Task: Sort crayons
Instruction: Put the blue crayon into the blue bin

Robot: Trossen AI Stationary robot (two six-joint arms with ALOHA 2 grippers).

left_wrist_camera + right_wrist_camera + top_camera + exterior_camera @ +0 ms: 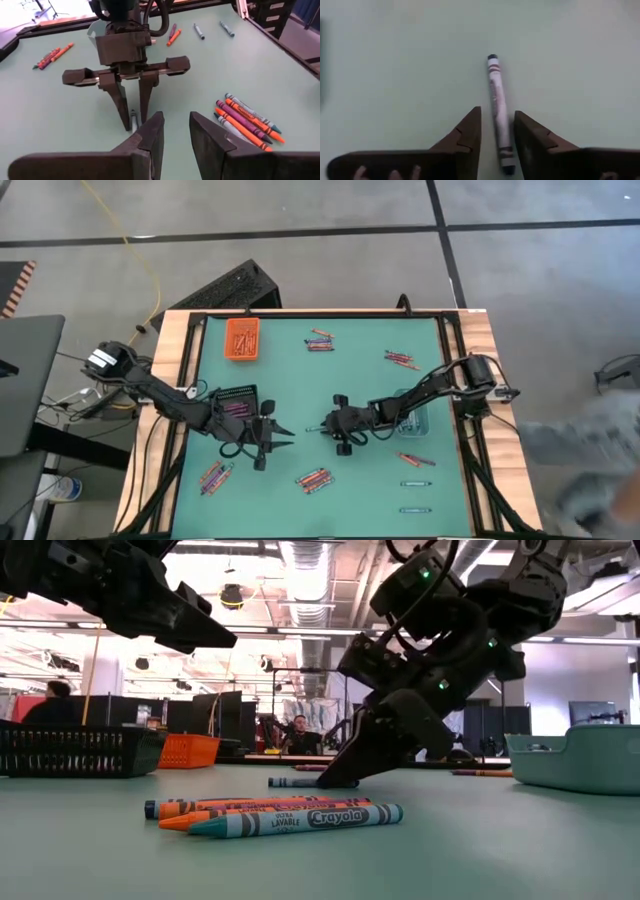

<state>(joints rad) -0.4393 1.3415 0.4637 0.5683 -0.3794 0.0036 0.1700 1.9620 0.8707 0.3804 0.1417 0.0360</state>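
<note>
I see the table (330, 380) with crayons scattered over it in small groups. My right gripper (497, 135) is down at the centre, fingertips on the mat, narrowly parted either side of one crayon (499, 112) lying between them; I cannot tell if they grip it. My left gripper (283, 432) hovers just at nine o'clock of it, narrowly open, empty. A crayon bunch (314, 479) lies at six o'clock.
</note>
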